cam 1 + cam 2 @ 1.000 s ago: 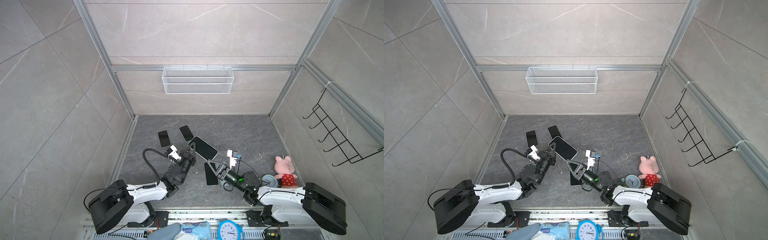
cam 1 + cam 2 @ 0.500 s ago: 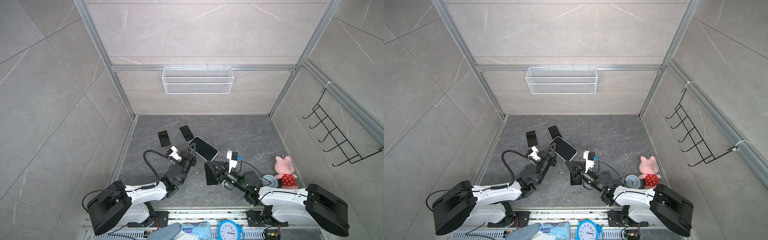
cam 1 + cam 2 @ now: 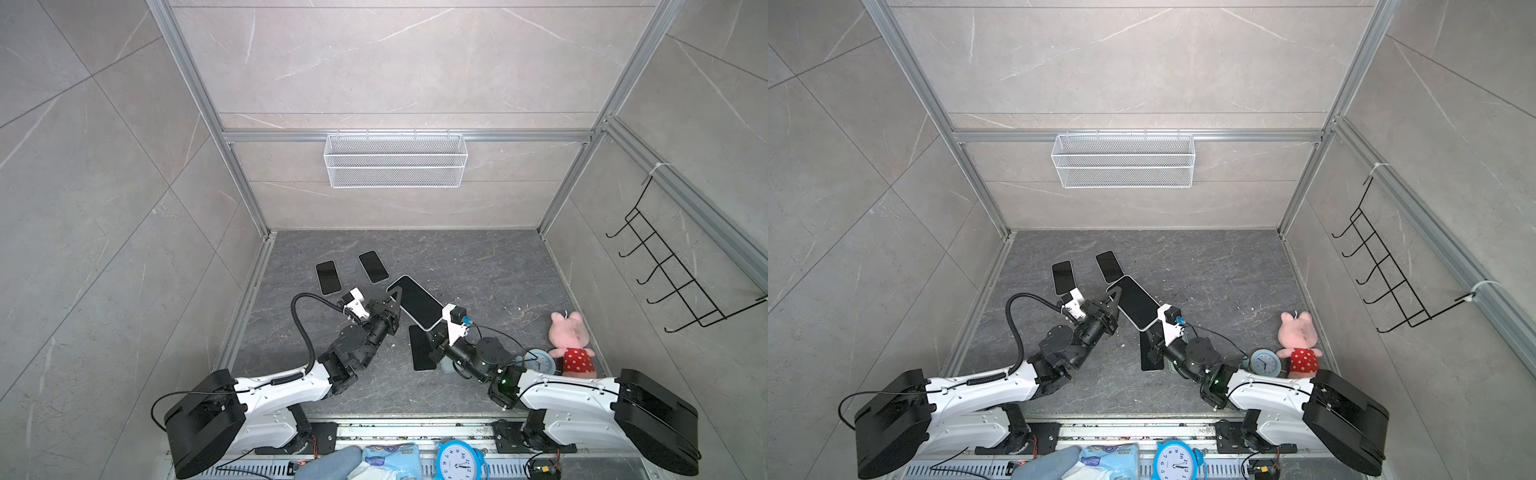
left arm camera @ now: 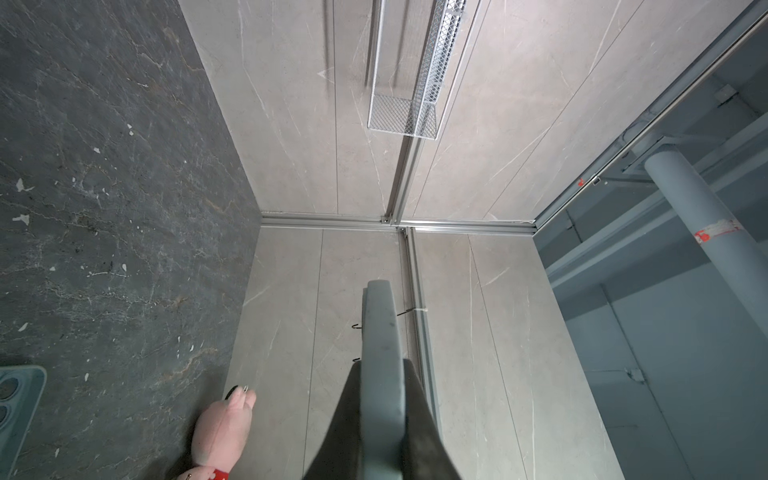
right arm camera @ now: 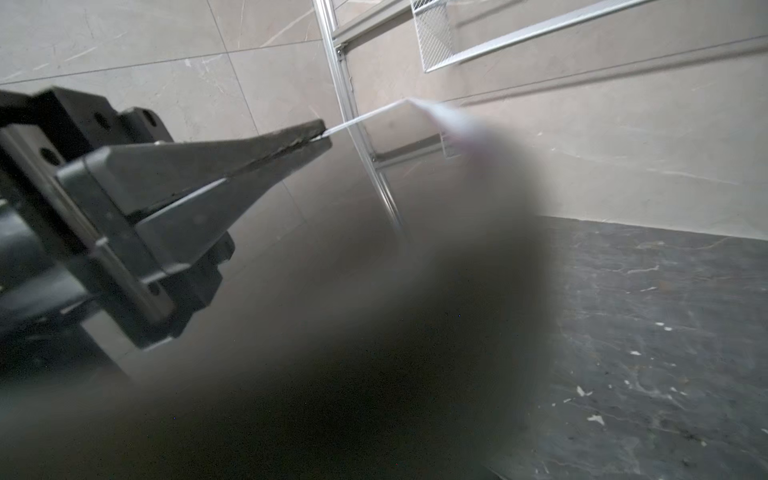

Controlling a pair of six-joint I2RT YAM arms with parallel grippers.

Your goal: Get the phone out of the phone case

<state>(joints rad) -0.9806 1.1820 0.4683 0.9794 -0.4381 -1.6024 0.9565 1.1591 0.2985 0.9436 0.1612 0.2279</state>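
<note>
Nearest me, at the front rail, I count one blue alarm clock [image 3: 457, 462] and one pack of wipes [image 3: 386, 455]. On the dark counter [image 3: 478, 266] a second blue alarm clock [image 3: 538, 362] stands just beside the single pink pig plush [image 3: 570, 343].

My two arms reach in from the front. The right pincer [image 3: 434, 340] is closed, low under the near end of the phone. I cannot tell whether it grips anything. Beside it, one dark phone-shaped slab [image 3: 420, 351] lies flat on the counter. The left wrist view shows one teal phone case [image 4: 18, 411], also flat on the counter and apart from the phone.

The left pincer [image 3: 395, 296] is clamped tight on the edge of the phone [image 3: 415, 302], near its far end. The phone hangs tilted in the air above the counter, still in its own case, screen up.

Farther back, two more dark phones [image 3: 328, 277] lie flat, near each other but not touching, the farther one [image 3: 373, 266] to the right. One white wire basket [image 3: 395, 160] hangs on the back wall and one black hook rack [image 3: 673, 286] on the right wall.
</note>
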